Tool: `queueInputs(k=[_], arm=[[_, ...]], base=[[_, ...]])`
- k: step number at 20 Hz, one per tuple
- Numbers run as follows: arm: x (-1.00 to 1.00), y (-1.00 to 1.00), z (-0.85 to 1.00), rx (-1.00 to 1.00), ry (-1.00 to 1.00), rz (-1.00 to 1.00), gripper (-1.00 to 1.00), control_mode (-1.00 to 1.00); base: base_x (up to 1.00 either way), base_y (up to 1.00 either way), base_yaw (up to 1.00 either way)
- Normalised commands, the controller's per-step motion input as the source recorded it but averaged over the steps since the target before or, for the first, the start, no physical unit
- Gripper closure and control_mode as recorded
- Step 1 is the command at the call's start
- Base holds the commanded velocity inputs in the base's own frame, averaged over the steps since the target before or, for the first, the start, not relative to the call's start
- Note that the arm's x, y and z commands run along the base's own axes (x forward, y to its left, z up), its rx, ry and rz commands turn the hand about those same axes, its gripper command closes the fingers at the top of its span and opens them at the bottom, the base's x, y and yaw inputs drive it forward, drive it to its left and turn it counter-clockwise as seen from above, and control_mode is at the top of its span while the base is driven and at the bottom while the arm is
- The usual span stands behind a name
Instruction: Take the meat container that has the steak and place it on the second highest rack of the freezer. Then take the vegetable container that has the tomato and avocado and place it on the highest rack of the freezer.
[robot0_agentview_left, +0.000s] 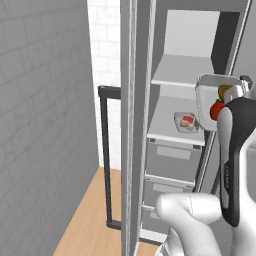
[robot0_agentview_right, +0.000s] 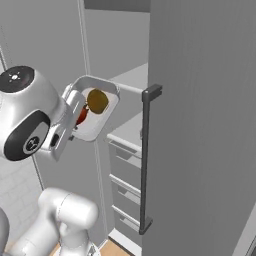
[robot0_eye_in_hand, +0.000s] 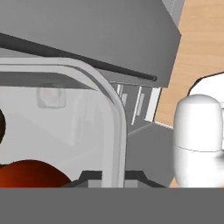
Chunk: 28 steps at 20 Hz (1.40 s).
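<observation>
Holding the vegetable container by its rim, my pincer is closed tight on that thin clear wall, one tip on each side. I have it tipped nearly on edge in front of the open freezer, its open face turned toward the right base camera. The tomato sits low in it, against my hand, and the avocado just above, both pressed to the tilted floor. The container's upper rim is about level with the front edge of the highest rack, close to it but not on it. Above that rack the bay is tall and bare. Below, on the second highest rack, the meat container with the steak lies near the front lip, right of middle. To my right the freezer door with its dark bar handle stands close beside the container's edge.
</observation>
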Motion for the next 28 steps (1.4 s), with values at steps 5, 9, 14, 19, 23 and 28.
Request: queueInputs(k=[5,9,14,19,23,28], arm=[[0.18,0.14,0.12,-0.04,-0.13,-0.03,1.00,-1.00],[0.52,0.09,0.48,0.00,0.00,-0.11,1.00,-1.00],[0.55,-0.02,0.50,0.00,0.00,-0.09,1.00,-1.00],[0.36,-0.31,0.16,0.00,0.00,0.00,1.00,-1.00],[0.35,-0.20,0.00,0.00,0.00,0.00,1.00,-1.00],[0.65,-0.05,0.00,0.00,0.00,0.00,1.00,-1.00]], base=[[0.00,0.00,0.00],[0.00,0.00,0.00],[0.00,0.00,0.00],[0.00,0.00,0.00],[0.00,0.00,0.00],[0.00,0.00,0.00]])
